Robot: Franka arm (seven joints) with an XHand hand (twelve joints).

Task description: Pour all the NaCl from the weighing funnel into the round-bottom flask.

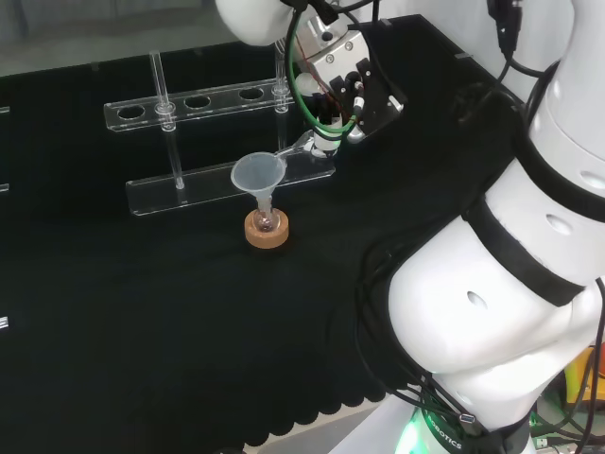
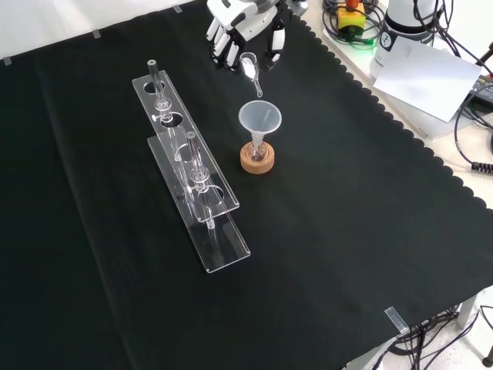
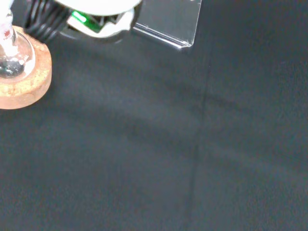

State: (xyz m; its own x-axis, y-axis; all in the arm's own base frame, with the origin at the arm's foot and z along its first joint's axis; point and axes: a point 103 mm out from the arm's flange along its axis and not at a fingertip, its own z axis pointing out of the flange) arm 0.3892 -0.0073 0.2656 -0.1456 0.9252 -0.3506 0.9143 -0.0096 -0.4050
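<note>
Front view: my hand [image 2: 243, 27] grips the weighing funnel [image 2: 250, 69], spout just short of the big funnel [image 2: 259, 119] atop the flask [image 2: 256, 154]; I should tilt slowly, centred over the cone.

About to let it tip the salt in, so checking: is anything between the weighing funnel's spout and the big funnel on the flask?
Nothing visible. The weighing funnel in the hand points toward the plastic funnel.

Head, front, wrist: shared cork ring [image 1: 266, 230]
</note>
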